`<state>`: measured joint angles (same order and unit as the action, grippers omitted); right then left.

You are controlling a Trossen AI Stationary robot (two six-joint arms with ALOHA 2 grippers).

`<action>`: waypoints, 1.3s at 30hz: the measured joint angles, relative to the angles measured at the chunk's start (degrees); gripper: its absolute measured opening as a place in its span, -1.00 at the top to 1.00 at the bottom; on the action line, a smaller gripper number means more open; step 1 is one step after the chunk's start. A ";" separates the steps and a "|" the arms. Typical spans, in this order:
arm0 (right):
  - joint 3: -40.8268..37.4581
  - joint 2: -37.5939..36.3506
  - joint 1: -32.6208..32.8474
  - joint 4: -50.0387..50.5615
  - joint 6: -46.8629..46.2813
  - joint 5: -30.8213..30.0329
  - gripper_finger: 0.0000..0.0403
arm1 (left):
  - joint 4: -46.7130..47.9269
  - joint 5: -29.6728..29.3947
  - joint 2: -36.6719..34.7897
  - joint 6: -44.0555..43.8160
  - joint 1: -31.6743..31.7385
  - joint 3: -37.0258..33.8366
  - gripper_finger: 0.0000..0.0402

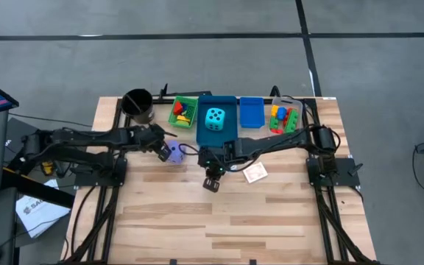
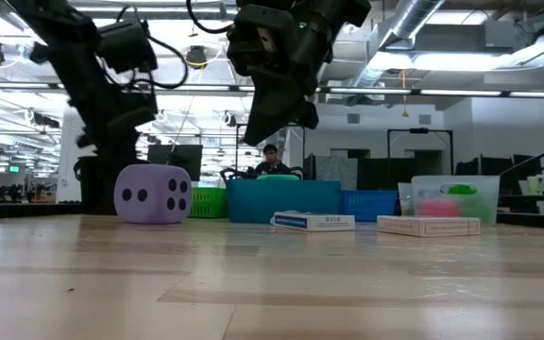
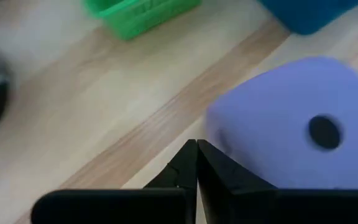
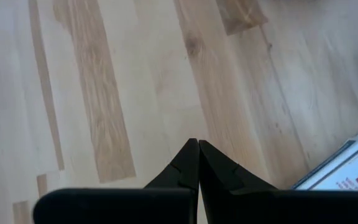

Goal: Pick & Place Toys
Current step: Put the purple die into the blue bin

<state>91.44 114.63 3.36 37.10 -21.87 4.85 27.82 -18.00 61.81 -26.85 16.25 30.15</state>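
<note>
High view: one purple die point(image 1: 174, 153), one cyan die point(image 1: 215, 118), four bins.

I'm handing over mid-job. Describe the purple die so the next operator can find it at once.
Start at the row of bins along the table's far edge: green bin, dark blue bin, then more to the right. The purple die sits on bare wood just in front of the green bin, beside the shut left gripper. It is lilac with black pips and lies loose, unlike the cyan die inside the blue bin.
</note>
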 joint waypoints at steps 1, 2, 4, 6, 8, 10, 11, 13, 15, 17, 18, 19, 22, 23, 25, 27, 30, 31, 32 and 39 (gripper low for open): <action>0.00 0.00 0.12 0.39 0.00 0.03 0.99 | -2.18 1.41 1.27 1.42 0.09 0.00 1.00; 0.00 0.00 0.25 0.87 0.02 0.04 0.99 | -4.68 3.75 2.46 3.33 0.18 0.00 1.00; 0.00 0.00 0.44 1.96 0.77 0.04 0.99 | -10.03 11.60 4.43 7.34 0.03 0.00 1.00; 0.00 0.00 0.44 3.07 1.61 0.04 0.99 | -12.95 17.68 5.86 8.41 -0.63 0.00 1.00; 0.00 0.00 0.41 4.67 1.94 0.03 0.99 | -13.20 18.16 6.68 7.74 -1.30 0.00 1.00; 0.00 0.00 0.41 6.15 1.93 -0.03 0.99 | -13.30 15.71 7.18 5.93 -1.38 0.00 1.00; 0.00 0.00 0.41 6.81 1.95 -0.03 0.99 | -13.41 14.88 7.34 4.60 -1.38 0.00 1.00; 0.00 0.00 0.37 7.56 1.95 -0.13 0.99 | -15.10 15.44 7.44 1.41 -1.31 -0.04 1.00; 0.00 0.00 0.37 7.65 1.97 -0.18 0.99 | -19.47 20.19 7.43 0.45 -1.97 -0.04 1.00; 0.00 0.00 0.28 7.60 2.40 -0.19 0.99 | -23.55 24.45 7.40 1.10 -3.17 -0.02 1.00; 0.00 0.00 0.18 7.53 2.46 -0.18 0.99 | -24.56 24.98 7.40 1.25 -3.74 -0.01 1.00; 0.00 0.00 0.02 7.57 2.54 -0.17 0.99 | -24.93 24.93 7.40 1.33 -4.10 0.00 1.00; 0.00 0.00 -0.37 7.91 2.53 -0.18 0.99 | -21.93 20.73 7.40 -0.67 -4.39 0.00 1.00; 0.00 0.00 -0.51 8.08 2.51 -0.16 0.99 | -20.38 19.58 7.40 -1.61 -4.39 0.00 1.00; 0.00 0.00 -0.68 8.65 2.49 -0.16 0.99 | -17.33 18.84 7.40 -3.26 -4.37 0.00 1.00; 0.00 0.00 -0.80 9.63 2.40 -0.14 0.99 | -15.53 20.21 7.40 -4.59 -4.70 0.00 1.00; 0.00 0.00 -0.94 10.23 2.40 0.18 0.99 | -17.57 24.81 7.40 -5.00 -6.06 -0.02 1.00; 0.00 0.00 -0.94 10.23 2.40 0.56 0.99 | -18.99 26.20 7.40 -5.01 -6.67 0.00 1.00; 0.00 0.00 -0.96 10.19 2.40 1.13 0.99 | -20.66 27.39 7.40 -5.00 -7.38 0.00 1.00; 0.00 0.00 -0.84 10.16 1.55 1.44 0.99 | -19.45 26.44 7.35 -4.06 -9.59 0.04 1.00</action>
<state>91.44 114.63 2.52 47.27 -20.31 6.28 8.37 8.44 69.17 -30.91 6.66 30.20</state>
